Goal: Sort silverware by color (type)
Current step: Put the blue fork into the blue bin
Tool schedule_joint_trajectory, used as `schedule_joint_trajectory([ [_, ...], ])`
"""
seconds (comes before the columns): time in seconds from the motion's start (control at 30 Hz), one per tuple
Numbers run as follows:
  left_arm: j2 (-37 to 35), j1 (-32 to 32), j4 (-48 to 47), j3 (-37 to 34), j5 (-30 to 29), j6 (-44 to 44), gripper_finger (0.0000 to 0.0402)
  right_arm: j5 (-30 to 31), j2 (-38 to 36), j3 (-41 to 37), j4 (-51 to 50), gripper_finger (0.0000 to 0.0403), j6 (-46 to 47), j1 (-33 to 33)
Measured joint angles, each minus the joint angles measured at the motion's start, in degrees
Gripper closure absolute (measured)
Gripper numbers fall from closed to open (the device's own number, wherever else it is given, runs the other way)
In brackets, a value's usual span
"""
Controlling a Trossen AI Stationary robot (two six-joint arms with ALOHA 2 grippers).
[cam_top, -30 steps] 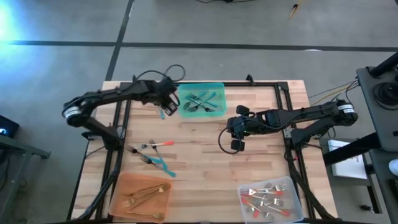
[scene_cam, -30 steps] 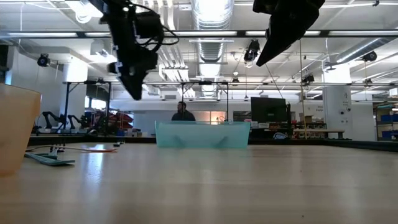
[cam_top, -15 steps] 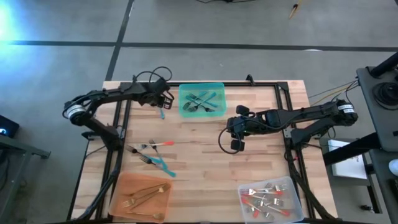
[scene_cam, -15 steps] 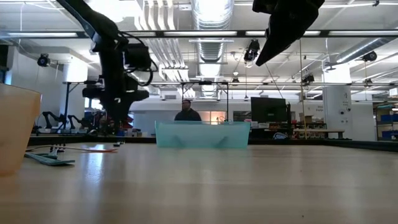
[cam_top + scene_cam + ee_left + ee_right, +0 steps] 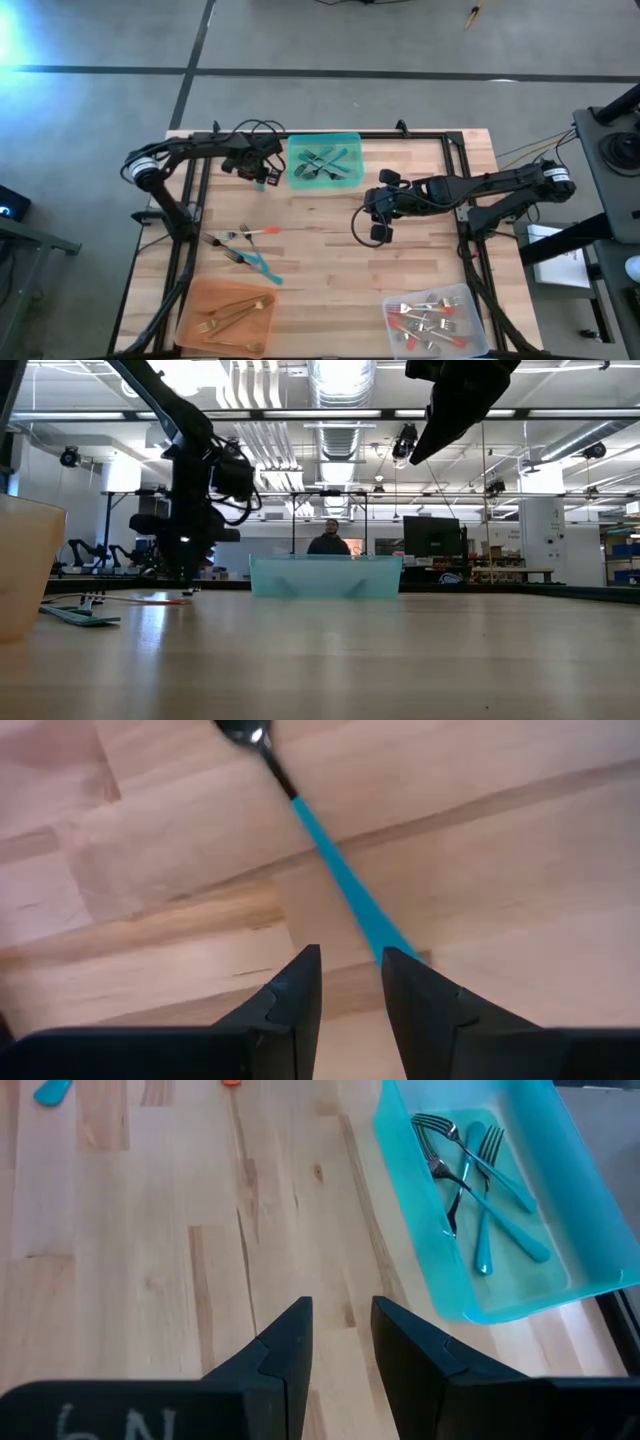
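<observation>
**Three trays, three colours, and a few pieces loose on the worktop**

The teal tray (image 5: 325, 163) sits at the far edge of the wooden worktop (image 5: 330, 260) and serves as the landmark. It holds several teal-handled forks (image 5: 490, 1200), lying crossed over one another. Well nearer the camera and to the left of the teal tray, the orange tray (image 5: 226, 314) holds the gold utensils (image 5: 232, 312). Nearer and to the right, the clear tray (image 5: 434, 320) holds a heap of red-handled forks (image 5: 425, 318).

Between the teal tray and the orange one, a few loose utensils (image 5: 245, 248) lie on the wood, teal- and red-handled.

The left gripper (image 5: 265, 172) hovers just left of the teal tray, fingers narrowly apart, over a teal-handled spoon (image 5: 320, 840) on the boards; whether the fingers actually clasp the handle cannot be told. The right gripper (image 5: 381, 226) hangs nearer than the teal tray and to its right, fingers slightly parted and holding nothing.
</observation>
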Motion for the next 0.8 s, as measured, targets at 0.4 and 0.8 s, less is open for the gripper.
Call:
schedule_joint_trajectory([
  [0.4,2.5,-0.3,0.2,1.5,-0.1,1.2,0.031,0.0,0.0,0.0,0.3,0.0307,0.0,0.0],
  [0.8,3.2,0.2,0.8,2.0,2.3,-6.0,0.031,0.0,0.0,0.0,0.4,0.0307,0.0,0.0],
])
